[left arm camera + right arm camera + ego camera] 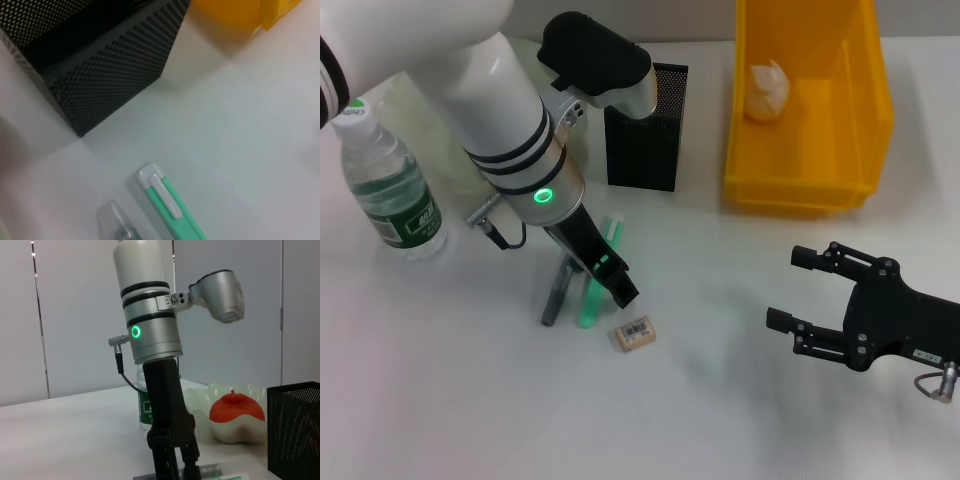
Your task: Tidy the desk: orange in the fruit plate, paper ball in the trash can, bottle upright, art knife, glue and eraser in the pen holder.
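My left gripper [610,280] is down at the table over the green art knife [590,300], open, its fingers astride the knife. The grey glue [557,292] lies right beside the knife; both rest flat on the table in the left wrist view, knife [172,205] and glue [115,222]. The tan eraser [632,334] lies just in front of them. The black mesh pen holder [645,130] stands behind. The paper ball [767,90] sits in the yellow trash can [800,185]. The bottle [395,190] stands upright. The orange [237,407] lies in the fruit plate [225,432]. My right gripper [788,290] hovers open at the right.
The left arm's white body covers most of the fruit plate in the head view. The pen holder [100,65] stands a short way from the knife's tip. Bare table stretches between the eraser and the right gripper.
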Robot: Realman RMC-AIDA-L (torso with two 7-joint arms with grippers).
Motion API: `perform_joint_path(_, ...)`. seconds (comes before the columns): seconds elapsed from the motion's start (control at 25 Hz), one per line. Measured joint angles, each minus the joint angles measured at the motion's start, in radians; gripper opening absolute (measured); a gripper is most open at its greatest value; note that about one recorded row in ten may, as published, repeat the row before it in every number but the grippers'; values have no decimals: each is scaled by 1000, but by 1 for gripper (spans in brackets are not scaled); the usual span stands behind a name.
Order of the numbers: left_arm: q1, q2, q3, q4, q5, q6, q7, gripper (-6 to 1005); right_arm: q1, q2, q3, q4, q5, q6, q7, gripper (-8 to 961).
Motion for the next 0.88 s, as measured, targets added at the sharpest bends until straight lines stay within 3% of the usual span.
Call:
perform_joint_path(0.08,0,0,0,0,0,0,0,773,0,0,0,0,0,0,0,773)
perform_joint_path(0.28,4,0,9,1,5,0,0,625,0,3,0,0,0,0,0,772)
perform_joint_path(0.88,6,0,39,2,8,-10,17,608,0,9,3,0,0,-7,0,769)
